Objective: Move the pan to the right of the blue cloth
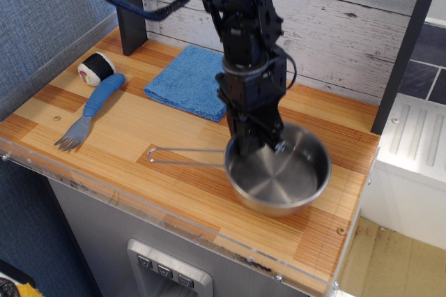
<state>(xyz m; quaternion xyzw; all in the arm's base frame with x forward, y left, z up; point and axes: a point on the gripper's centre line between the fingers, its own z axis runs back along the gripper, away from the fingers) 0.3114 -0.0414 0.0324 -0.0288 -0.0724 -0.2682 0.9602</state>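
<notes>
- The gripper (255,145) reaches straight down from the black arm and is clamped on the far-left rim of the pan (279,180), close to where the handle joins. That looks like the firmest place to pinch a thin steel wall.
- The pan looks slightly blurred and tipped, its right rim a little raised. I judge it is being carried or dragged, not resting flat on the desk (174,192).
- Its wire-loop handle (185,155) points toward 9 o'clock, running over the wood well short of the fork.
- The pan is empty; only the shiny bottom shows.
- The blue cloth (191,81) lies flat at about 10 o'clock from the pan, near the back wall, its right edge partly hidden behind the arm.
- The pan sits at 4 o'clock from the cloth: right of it, but nearer the front edge. Bare wood at 3 o'clock from the cloth looks free for it.
- A blue-handled fork (90,109) and a small black-and-white roll (96,68) lie at the desk's left end, well apart from the pan.
</notes>
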